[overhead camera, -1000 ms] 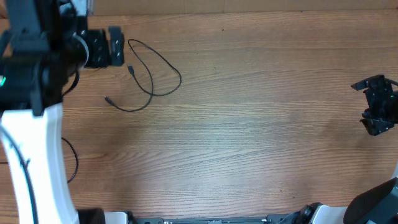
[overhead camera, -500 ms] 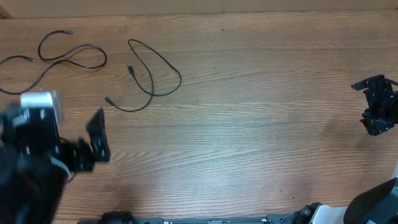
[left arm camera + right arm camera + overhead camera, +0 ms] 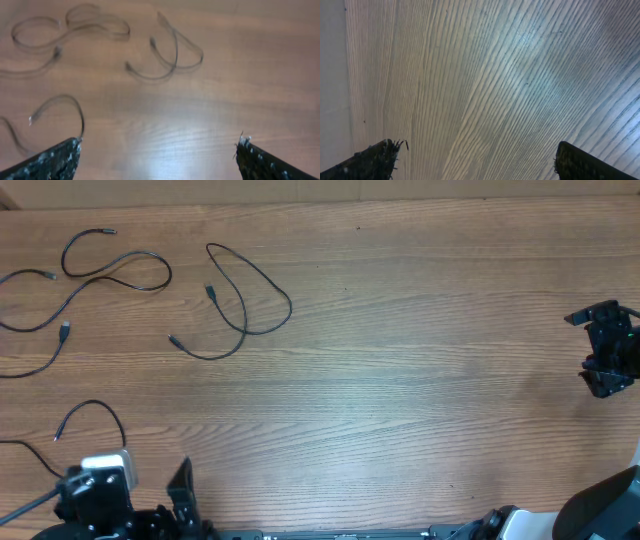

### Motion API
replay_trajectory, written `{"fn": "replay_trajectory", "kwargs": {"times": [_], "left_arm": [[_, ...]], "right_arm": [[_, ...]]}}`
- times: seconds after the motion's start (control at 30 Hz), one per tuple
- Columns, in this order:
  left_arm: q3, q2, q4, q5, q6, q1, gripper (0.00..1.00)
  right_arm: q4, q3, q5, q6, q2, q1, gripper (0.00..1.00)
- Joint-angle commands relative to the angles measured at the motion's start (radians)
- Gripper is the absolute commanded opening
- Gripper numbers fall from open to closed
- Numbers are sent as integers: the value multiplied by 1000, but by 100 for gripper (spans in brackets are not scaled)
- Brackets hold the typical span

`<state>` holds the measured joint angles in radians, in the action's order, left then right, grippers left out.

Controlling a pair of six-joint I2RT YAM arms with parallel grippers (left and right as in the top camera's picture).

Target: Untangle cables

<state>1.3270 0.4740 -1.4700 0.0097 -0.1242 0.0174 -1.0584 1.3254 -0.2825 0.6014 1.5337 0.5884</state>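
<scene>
Several thin black cables lie apart on the left of the wooden table. One looped cable (image 3: 245, 295) lies left of centre at the back; it shows in the left wrist view (image 3: 170, 55). A second (image 3: 110, 268) curls at the far left back, and a third (image 3: 95, 415) lies near the front left corner, also in the left wrist view (image 3: 60, 107). My left gripper (image 3: 180, 500) is at the front left edge, open and empty (image 3: 159, 150). My right gripper (image 3: 605, 350) is at the far right, open and empty above bare wood (image 3: 475, 155).
The tabletop (image 3: 400, 380) is plain wood. A pale wall strip runs along the back edge. The arm bases sit at the front edge.
My left arm has swung from the back left down to the front left edge, uncovering the cables at the far left. The right arm has not moved.
</scene>
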Motion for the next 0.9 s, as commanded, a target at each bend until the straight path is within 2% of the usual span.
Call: {"fn": "replay_trajectory", "kwargs": {"times": [0.0, 0.1, 0.53, 0.87], "left_arm": [[-2, -6, -71, -13, -14, 1, 100], [-2, -6, -148, -13, -14, 1, 100], [-3, -8, -150, -13, -14, -2, 100], [-5, -125, -149, -13, -14, -8, 99]], "right_arm": [[5, 16, 0, 1, -13, 1, 100], [5, 16, 0, 1, -13, 1, 100], [5, 16, 0, 1, -13, 1, 100], [5, 16, 0, 1, -13, 1, 100]]}}
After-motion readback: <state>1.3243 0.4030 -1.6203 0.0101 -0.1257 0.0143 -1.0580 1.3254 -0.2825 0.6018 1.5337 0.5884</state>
